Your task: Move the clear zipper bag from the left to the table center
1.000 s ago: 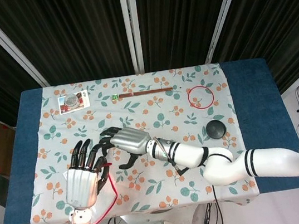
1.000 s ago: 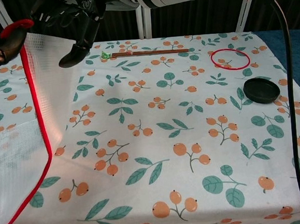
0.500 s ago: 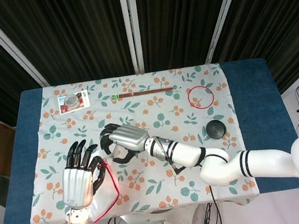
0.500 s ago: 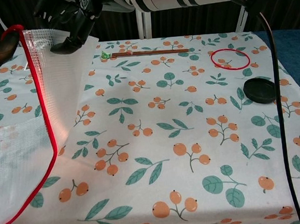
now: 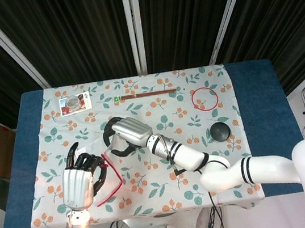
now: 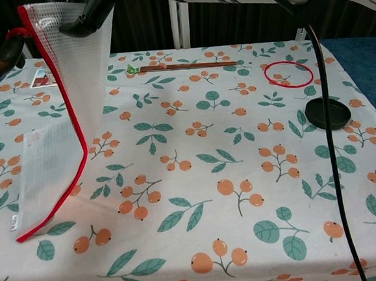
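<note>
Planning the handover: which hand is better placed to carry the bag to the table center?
Right hand: its fingers are on the clear zipper bag's top and its arm spans the center; left hand is at the table's left edge.

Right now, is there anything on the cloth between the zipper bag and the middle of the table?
Nothing visible does. The zipper bag hangs from both hands at the left; the printed cloth toward the center is bare. The black lid and red ring lie far right.

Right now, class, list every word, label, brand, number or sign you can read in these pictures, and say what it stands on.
None can be read.
Card at the table's far left: printed picture, any text too small.
Clear zipper bag: small white tag at its lower corner, too blurred.
Black round lid: no marking shows.
</note>
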### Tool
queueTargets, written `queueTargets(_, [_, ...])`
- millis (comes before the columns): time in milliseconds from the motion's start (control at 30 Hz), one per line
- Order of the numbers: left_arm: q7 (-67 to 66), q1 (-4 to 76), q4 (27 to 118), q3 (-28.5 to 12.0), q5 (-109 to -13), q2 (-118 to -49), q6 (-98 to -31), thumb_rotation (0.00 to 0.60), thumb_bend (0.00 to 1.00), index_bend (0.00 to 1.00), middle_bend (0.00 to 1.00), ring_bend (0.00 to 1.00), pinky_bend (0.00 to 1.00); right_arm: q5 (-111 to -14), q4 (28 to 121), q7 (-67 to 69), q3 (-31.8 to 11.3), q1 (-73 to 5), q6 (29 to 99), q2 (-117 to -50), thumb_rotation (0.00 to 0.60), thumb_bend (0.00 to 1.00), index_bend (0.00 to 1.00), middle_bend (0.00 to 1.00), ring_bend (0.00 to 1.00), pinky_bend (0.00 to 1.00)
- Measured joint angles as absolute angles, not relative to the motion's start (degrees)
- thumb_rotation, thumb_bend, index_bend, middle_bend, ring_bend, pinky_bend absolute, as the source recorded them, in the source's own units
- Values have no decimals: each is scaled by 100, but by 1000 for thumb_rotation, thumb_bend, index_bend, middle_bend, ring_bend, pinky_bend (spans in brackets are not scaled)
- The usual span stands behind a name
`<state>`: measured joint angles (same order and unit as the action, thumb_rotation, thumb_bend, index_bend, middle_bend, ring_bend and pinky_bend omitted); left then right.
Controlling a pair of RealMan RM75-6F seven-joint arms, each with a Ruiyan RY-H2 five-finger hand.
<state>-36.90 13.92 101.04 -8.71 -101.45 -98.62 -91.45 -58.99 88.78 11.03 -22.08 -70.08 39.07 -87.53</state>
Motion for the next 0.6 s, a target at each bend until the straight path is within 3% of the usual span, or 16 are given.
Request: queueTargets(600, [-3640,1518,10273,-927,-9798,-9820,-8844,600,436,756,683,554,184,-5778,9158,1126,-2439,-6766,4210,-8490,600,362,922,430,227,153])
